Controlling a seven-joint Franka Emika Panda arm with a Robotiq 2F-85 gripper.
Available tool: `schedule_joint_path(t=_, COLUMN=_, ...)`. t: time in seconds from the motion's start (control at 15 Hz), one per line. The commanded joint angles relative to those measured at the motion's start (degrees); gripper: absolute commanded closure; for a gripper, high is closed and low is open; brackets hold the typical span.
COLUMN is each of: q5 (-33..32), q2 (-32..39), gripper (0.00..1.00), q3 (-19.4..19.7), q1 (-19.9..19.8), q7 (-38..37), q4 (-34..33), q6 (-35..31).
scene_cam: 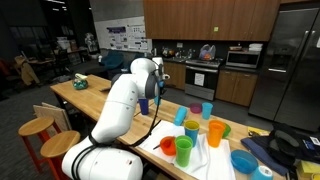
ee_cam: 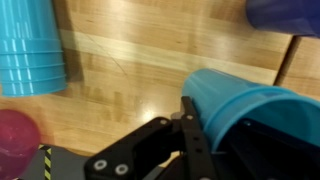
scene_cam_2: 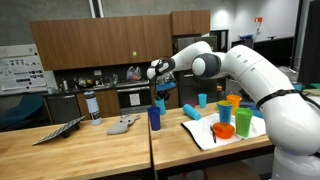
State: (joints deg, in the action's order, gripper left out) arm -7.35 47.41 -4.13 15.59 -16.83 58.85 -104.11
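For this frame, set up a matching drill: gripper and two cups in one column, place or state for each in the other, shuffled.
Things:
1 gripper
2 dark blue cup
3 green cup

Place or state:
A on the white cloth
B standing on the bare wooden table, close to the arm's end
C shut on a light blue cup, held off the table

Pairs: 1-C, 2-B, 3-A
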Motion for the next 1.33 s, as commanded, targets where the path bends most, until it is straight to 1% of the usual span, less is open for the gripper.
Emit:
schedule_joint_path(t=0.0, q5=3.84, q2=2.48, gripper=0.99, q3=-2.25, q1=-1.56, q7=2.12, q4=-4.25, q6=-1.77)
schedule_joint_path(t=0.2, q5=5.42, q2=4.20, gripper=0.99, q3=-2.83, q1=-2.06, q7=3.03, q4=-5.57, q6=-1.16)
schedule_joint_path(t=0.33, q5=5.32, q2=5.84, gripper=0.99, q3=-2.51, q1=-1.86, q7=3.28, q4=-6.71, q6=-0.54)
schedule_joint_path(t=0.47, q5=4.49, q2=8.00, gripper=0.99, q3=-0.55, q1=-0.73, q7=4.21, q4=-8.63, q6=0.08)
schedule_joint_path(t=0.67, q5=3.58, q2=11.20, gripper=0.99, q3=0.23, q1=0.09, q7=5.65, q4=-12.28, q6=1.72)
schedule_joint_path(t=0.73, q5=4.13, q2=8.32, gripper=0.95, q3=-0.84, q1=-0.90, q7=4.17, q4=-7.35, q6=-1.05)
schedule_joint_path(t=0.93, q5=4.06, q2=9.60, gripper=0.95, q3=-0.59, q1=-0.57, q7=4.98, q4=-9.77, q6=0.35)
schedule_joint_path(t=1.27, q5=4.06, q2=9.90, gripper=0.95, q3=-0.53, q1=-0.48, q7=5.06, q4=-10.30, q6=0.65)
